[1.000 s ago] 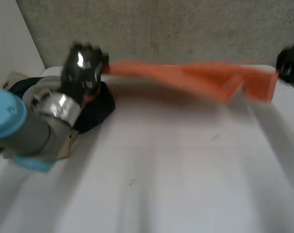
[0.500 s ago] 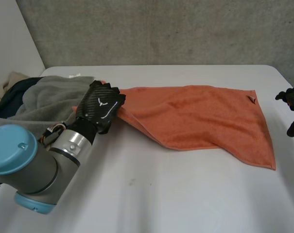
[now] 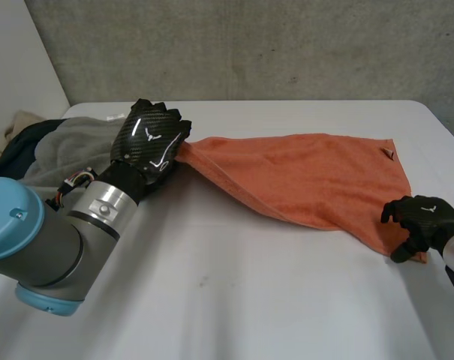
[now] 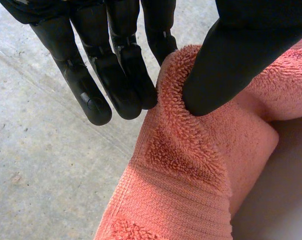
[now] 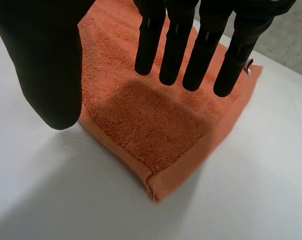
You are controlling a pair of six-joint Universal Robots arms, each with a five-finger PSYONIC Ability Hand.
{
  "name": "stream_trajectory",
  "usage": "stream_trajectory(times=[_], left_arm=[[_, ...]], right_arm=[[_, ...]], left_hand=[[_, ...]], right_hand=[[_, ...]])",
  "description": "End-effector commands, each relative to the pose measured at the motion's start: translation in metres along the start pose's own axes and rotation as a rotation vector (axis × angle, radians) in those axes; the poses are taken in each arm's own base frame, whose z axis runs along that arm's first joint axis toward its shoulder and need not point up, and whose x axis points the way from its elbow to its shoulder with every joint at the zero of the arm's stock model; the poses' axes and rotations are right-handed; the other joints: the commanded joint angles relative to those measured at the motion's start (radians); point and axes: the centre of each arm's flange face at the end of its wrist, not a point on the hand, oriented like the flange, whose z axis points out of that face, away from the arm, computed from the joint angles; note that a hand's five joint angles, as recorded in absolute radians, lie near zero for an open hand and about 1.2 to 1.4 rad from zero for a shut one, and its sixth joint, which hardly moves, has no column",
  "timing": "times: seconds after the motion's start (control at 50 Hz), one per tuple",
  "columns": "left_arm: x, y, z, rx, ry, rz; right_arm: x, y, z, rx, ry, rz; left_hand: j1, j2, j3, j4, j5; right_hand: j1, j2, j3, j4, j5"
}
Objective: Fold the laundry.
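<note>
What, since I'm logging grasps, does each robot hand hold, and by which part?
Left robot hand pinches the orange towel by a bunched corner; right robot hand, open over another corner, holds nothing.

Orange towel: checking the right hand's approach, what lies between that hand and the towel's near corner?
Nothing: in the right wrist view the open right hand hangs over a corner of the orange towel.

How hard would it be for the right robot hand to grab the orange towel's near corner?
Probably not hard: yes, it looks reachable. The right robot hand is open right over that corner of the towel, thumb to one side, fingers above the cloth, with nothing lying between.
</note>
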Motion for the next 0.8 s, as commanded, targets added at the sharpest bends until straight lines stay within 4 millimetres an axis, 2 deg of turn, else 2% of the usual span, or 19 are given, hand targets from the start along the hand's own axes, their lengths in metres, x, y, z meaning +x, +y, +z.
stream_trajectory(times=[0.02,0.18,0.44,0.48,0.56,0.64,0.8], left_arm=[[-0.001,0.0,0.001,0.0,-0.003,-0.013],[-0.003,0.001,0.0,-0.002,-0.007,-0.012],[-0.002,0.002,-0.001,-0.008,-0.005,-0.016],[-0.002,0.002,-0.001,-0.008,-0.005,-0.017],[-0.002,0.0,-0.001,-0.005,-0.006,-0.016],[-0.002,0.0,0.0,-0.001,-0.006,-0.015],[-0.001,0.0,-0.001,-0.003,-0.003,-0.018]], right_arm=[[-0.004,0.001,0.016,0.03,-0.011,-0.031],[-0.001,0.0,0.027,0.052,-0.004,-0.043],[0.003,-0.003,0.033,0.056,0.029,-0.054],[0.002,-0.005,0.031,0.054,0.03,-0.05],[-0.001,-0.018,0.011,0.046,0.023,-0.047],[-0.01,-0.01,0.002,-0.02,-0.023,-0.011],[-0.019,-0.006,0.006,-0.014,-0.048,0.037]], left_hand=[[0.242,0.194,0.198,0.19,0.24],[0.242,0.194,0.198,0.19,0.24],[0.242,0.194,0.198,0.19,0.24],[0.242,0.194,0.198,0.19,0.24],[0.242,0.194,0.198,0.19,0.24],[0.242,0.194,0.198,0.19,0.24],[0.242,0.194,0.198,0.19,0.24]], right_hand=[[0.172,0.171,0.166,0.169,0.168],[0.295,0.295,0.29,0.292,0.291],[0.208,0.207,0.202,0.204,0.203],[0.178,0.178,0.173,0.175,0.174],[0.102,0.101,0.096,0.098,0.097],[0.096,0.095,0.09,0.093,0.092],[0.116,0.116,0.111,0.113,0.112]])
